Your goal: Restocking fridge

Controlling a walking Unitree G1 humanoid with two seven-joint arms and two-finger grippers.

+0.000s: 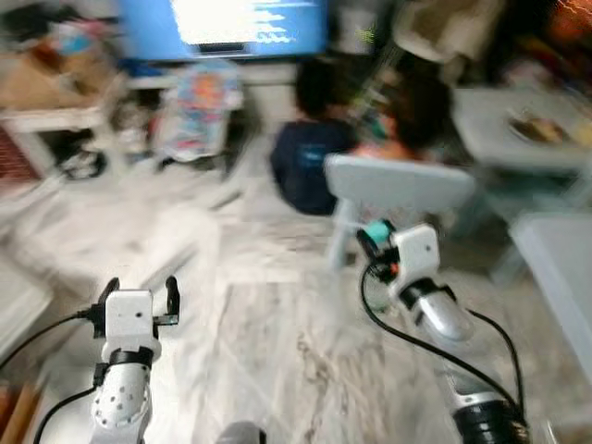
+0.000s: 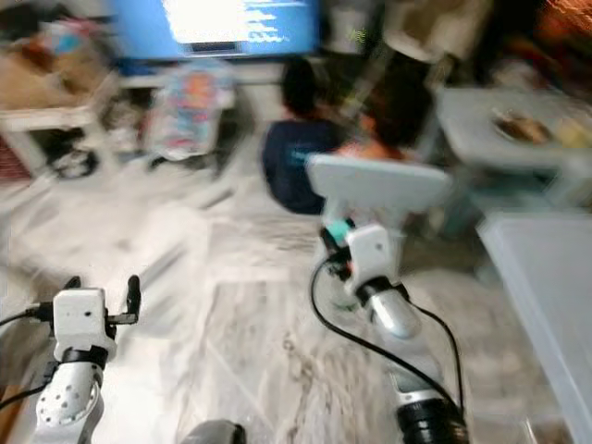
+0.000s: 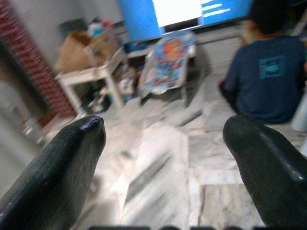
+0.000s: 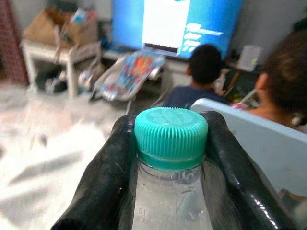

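Right claw (image 4: 168,158) first: its two black fingers (image 4: 103,177) pinch a clear bottle (image 4: 168,201) at the neck, one on each side, just under the ribbed teal cap (image 4: 171,136). From the head views that claw (image 1: 375,242) is up in front of the robot, over the floor, the teal cap poking out ahead of the white wrist.

Over to the left claw (image 3: 165,143): fingers spread wide, nothing between them, just marble floor (image 3: 158,158) showing through the gap. In the head view it (image 1: 141,294) sits low on the robot's left, fingers pointing up and forward.

Moving outward, and the picture is blurred: just beyond the right claw stands a pale chair (image 1: 398,185), its back towards us. Two people sit there, one on the floor in a dark blue shirt (image 1: 310,153), the other (image 4: 283,81) on the chair. Further back glows a big blue screen (image 1: 227,26), with a colourful baby bouncer (image 1: 203,106) below it. To the far left, a white desk (image 4: 53,50) piled with boxes; on the right, a pale desk (image 1: 504,125) carrying a plate.
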